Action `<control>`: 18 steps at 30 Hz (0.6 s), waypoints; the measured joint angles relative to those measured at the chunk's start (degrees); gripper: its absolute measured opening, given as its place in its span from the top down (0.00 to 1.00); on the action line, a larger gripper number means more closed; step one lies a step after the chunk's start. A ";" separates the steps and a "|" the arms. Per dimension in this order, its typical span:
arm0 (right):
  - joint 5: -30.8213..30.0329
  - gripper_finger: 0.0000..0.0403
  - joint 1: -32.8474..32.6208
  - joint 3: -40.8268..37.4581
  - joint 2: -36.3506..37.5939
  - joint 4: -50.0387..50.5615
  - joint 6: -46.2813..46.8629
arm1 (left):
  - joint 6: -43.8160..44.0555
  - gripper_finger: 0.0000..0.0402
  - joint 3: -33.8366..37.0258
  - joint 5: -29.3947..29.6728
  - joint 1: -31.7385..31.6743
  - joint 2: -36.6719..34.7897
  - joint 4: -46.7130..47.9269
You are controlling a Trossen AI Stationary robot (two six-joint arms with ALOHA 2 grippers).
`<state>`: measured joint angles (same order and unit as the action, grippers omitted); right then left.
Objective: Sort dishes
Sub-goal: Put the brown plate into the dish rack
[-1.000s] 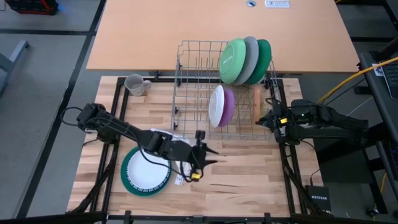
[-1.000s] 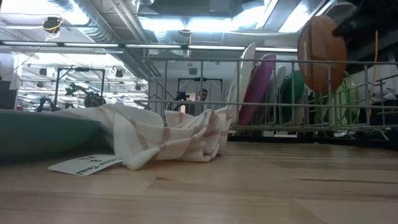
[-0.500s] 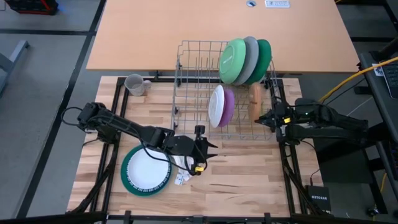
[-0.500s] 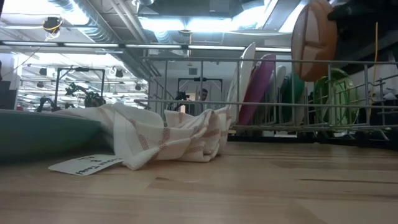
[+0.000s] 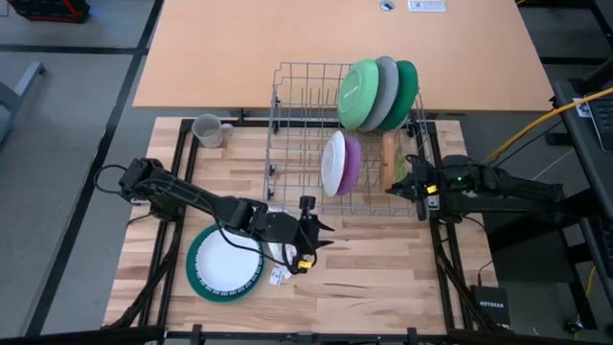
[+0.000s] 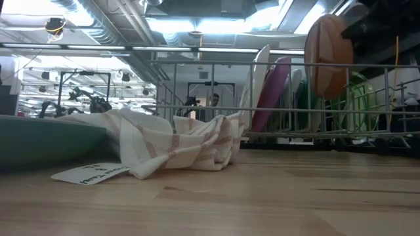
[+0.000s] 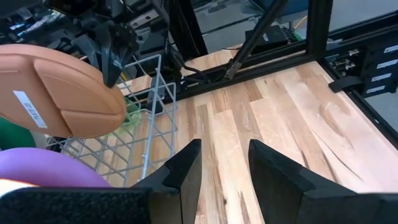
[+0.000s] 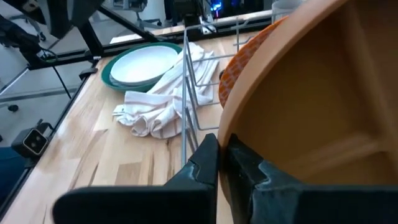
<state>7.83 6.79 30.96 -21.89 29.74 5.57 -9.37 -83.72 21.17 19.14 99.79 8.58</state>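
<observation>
Glazed ware is shown in three groups, taken from left to right across the tabletop (image 5: 383,278). At the far left a grey mug (image 5: 208,129) stands alone near the back edge. In front of it a white plate with a teal rim (image 5: 226,264) lies flat, with the striped cloth (image 5: 278,251) beside it and partly covered by the left arm. The left claw (image 5: 308,251) hovers high above the bare wood past that plate, its fingers parted and nothing held between them.

In the wire rack (image 5: 297,134) the large green, grey and teal plates (image 5: 375,93) are stood on edge at the back, and the white plate (image 5: 333,161) and purple plate (image 5: 351,161) in front of them. At the right a brown bowl (image 5: 388,161) is held above the rack's right end by the right claw (image 5: 414,182) — closed tightly on its rim, as the right wrist view makes plain.

The bowl is judged rigid, light and smooth; a rim pinch is the natural hold, though some swing about so narrow a grip may be expected. A knock against the wires could chip it — it is best lowered slowly, on edge, between two tines. The flat plate offers only its raised rim for a hold.
</observation>
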 joint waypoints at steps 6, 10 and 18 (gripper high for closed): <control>-0.93 0.96 0.00 -0.62 -0.48 0.41 -0.02 | 0.21 0.69 0.00 -0.02 0.02 0.00 0.32; -2.32 0.96 0.00 -0.77 -0.49 1.03 0.08 | 0.39 0.69 0.00 -0.02 0.00 0.00 0.69; -5.33 0.96 -0.04 -0.77 -0.50 1.83 0.12 | 1.75 0.69 0.00 -0.02 0.04 0.00 1.71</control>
<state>2.50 6.74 30.20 -22.39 31.57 5.68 -7.62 -83.72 21.15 19.18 99.79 10.28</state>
